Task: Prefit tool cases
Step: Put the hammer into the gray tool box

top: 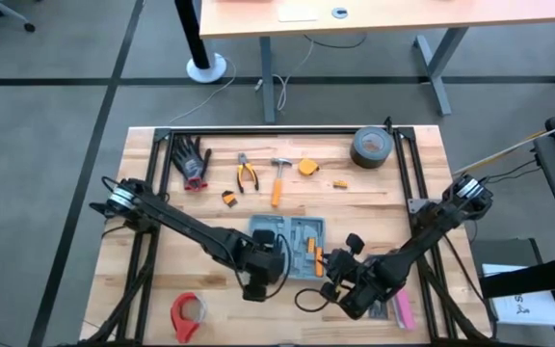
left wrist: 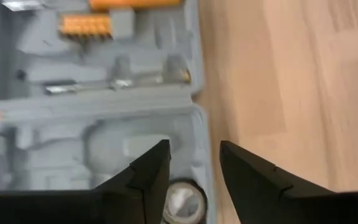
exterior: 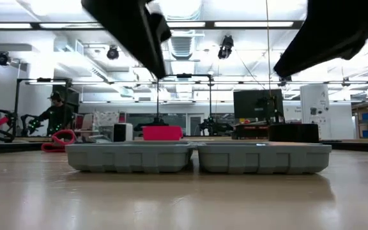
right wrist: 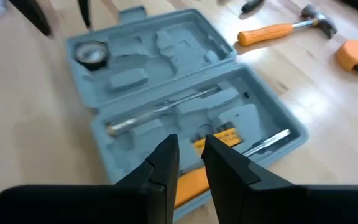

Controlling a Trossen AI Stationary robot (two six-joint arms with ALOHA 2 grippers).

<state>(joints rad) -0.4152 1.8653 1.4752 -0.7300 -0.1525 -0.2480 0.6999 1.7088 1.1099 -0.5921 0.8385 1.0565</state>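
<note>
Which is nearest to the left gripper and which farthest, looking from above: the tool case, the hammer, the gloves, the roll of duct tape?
From the left gripper, in the high view:
1. Tool case, lying open right beside it.
2. Hammer, past the case toward the table's far side.
3. Gloves, at the far left corner.
4. Duct tape roll, at the far right corner.

We see the tool case (left wrist: 98,93) lying open on the pale wooden worktop (left wrist: 291,81), its 2 grey moulded halves meeting at a ridge. One half holds an orange rack of bits (left wrist: 84,25), a long orange piece (left wrist: 135,4) at the frame's edge, and a slim metal shaft (left wrist: 117,83) lying in a slot. The other half carries a round silvery item (left wrist: 182,200). The left gripper (left wrist: 194,158) hangs over this half's outer edge, its 2 dark fingers (left wrist: 148,171) parted with nothing between them.
</note>
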